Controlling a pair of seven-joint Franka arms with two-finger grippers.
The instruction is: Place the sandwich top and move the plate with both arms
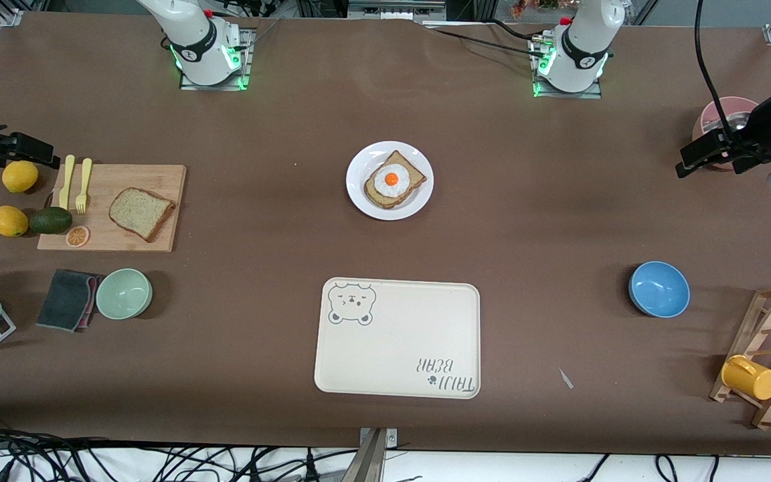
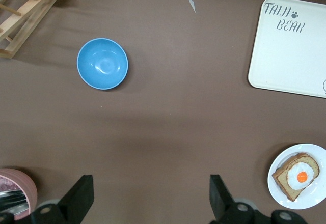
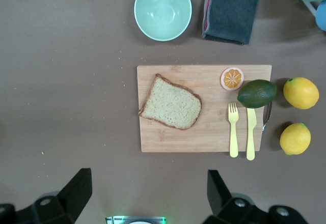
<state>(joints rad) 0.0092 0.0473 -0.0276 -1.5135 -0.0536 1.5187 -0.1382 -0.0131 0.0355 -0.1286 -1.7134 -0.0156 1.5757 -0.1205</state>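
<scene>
Sandwich top lying flat on the cutting board; both grippers standing empty and wide.

The bread slice is resting toward the right arm's end of the table, beside the yellow fork and knife. It is likely light, soft and easily crushed, so the firmer crust edges are probably offering the best hold, with gentle squeeze. The plate is sitting mid-table, carrying the egg-topped slice, farther from the front camera than the bear-print tray. It is probably rigid, smooth and slippery; opposite rim edges suit a two-arm lift. The right gripper is hovering over the board's end of the table, fingers spread fully, touching nothing. The left gripper is waiting over the table near the pink cup, equally wide and empty.
</scene>
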